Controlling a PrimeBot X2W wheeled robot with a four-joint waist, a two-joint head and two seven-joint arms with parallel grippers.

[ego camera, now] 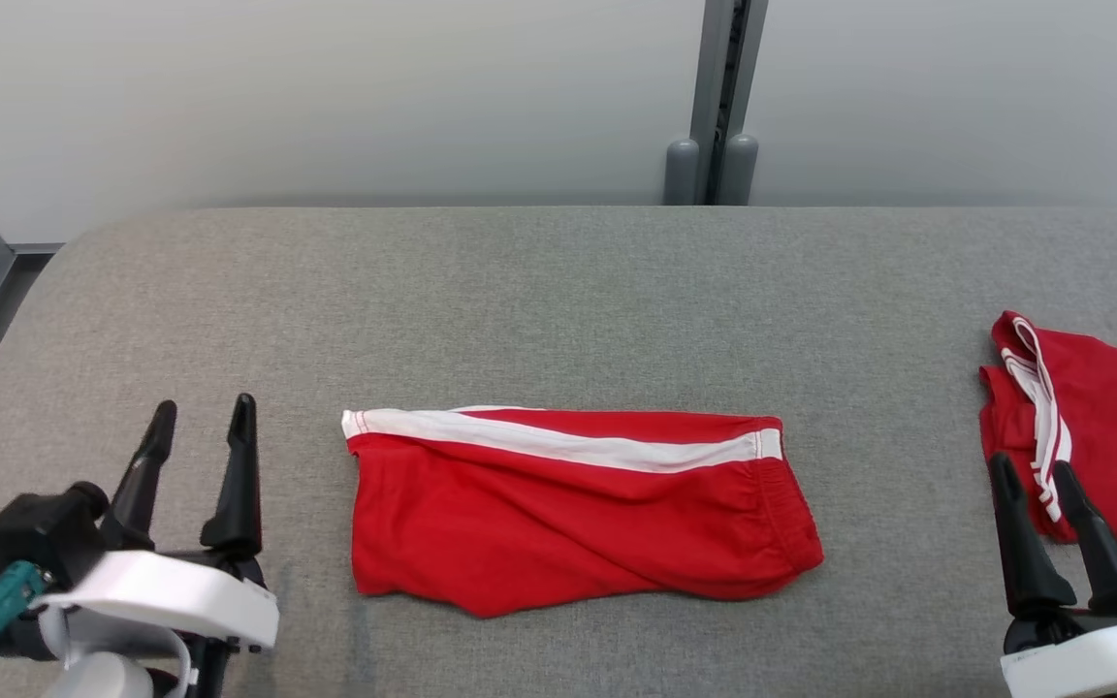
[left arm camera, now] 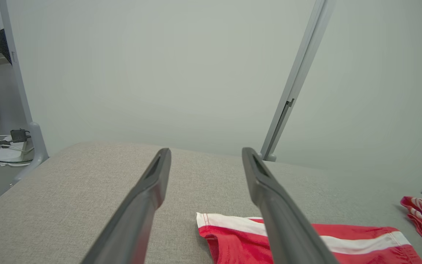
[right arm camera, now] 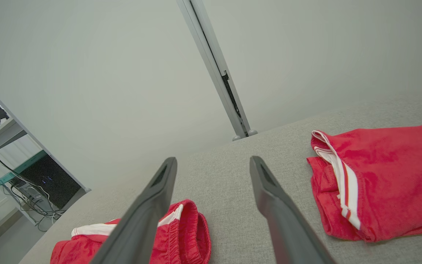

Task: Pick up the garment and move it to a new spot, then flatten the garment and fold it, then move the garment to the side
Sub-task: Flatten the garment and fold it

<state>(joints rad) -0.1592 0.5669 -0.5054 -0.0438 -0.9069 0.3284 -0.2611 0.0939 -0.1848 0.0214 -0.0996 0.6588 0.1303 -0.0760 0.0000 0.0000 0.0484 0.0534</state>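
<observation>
A folded pair of red fabric shorts with a white stripe (ego camera: pixel 578 509) lies flat in the middle of the grey fabric-covered desk (ego camera: pixel 558 291), its elastic waistband to the right. The left tool (ego camera: pixel 206 403) hovers at the lower left, well clear of the shorts, its two dark fingers spread apart and holding nothing. The right tool (ego camera: pixel 1032 463) sits at the lower right, fingers likewise parted and empty, in front of a second red garment with white trim (ego camera: pixel 1111 436) at the desk's right edge. A grey upright post (ego camera: pixel 718 97) stands against the pale wall behind.
</observation>
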